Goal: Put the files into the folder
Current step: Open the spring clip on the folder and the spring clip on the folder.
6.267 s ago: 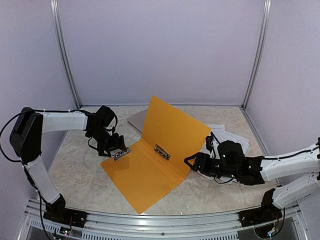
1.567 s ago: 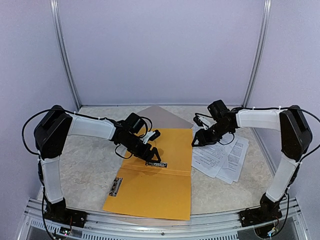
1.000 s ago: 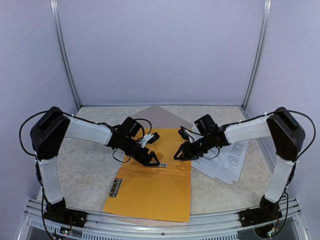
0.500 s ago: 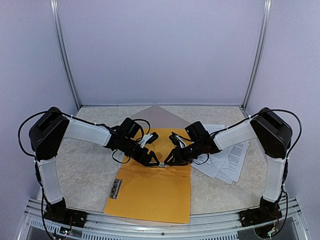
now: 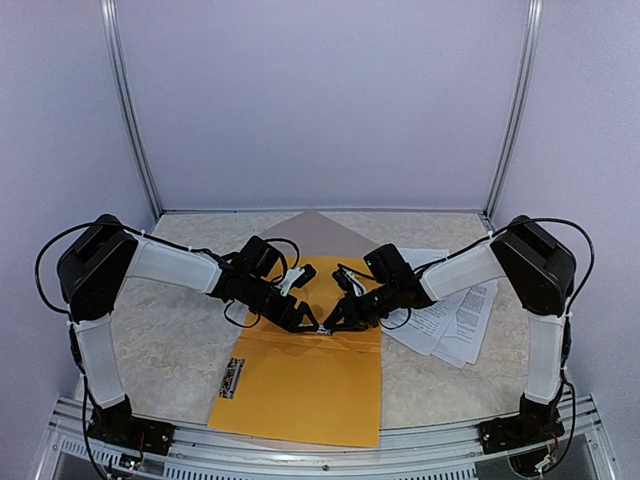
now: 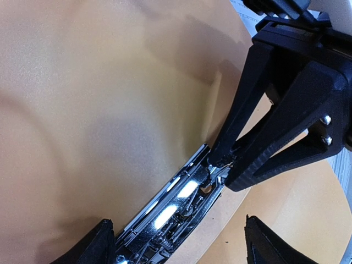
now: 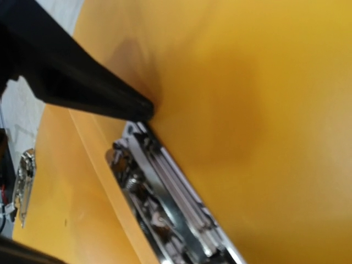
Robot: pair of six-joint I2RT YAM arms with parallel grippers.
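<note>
The orange folder [image 5: 300,390] lies open and flat, with a metal clip [image 5: 325,330] on its spine fold. My left gripper [image 5: 308,322] hovers just left of that clip. In the left wrist view it [image 6: 181,242] is open, its fingertips standing wide on either side of the clip [image 6: 176,212]. My right gripper [image 5: 334,319] meets the clip from the right, and its two black fingers [image 6: 242,115] pinch the clip's far end. The right wrist view shows the clip [image 7: 170,209] close up on the folder [image 7: 247,82]. The files [image 5: 445,310] lie fanned on the table right of the folder, untouched.
A grey-brown clipboard [image 5: 325,228] lies under the folder's far edge. A second small metal clip [image 5: 231,377] sits at the folder's left front edge. Metal cage posts [image 5: 130,110] and lilac walls close in the table on three sides.
My right gripper has swung left from above the files to the spine clip and narrowed its jaws onto it. The left gripper has moved right. Earlier, the folder's far flap stood up.
</note>
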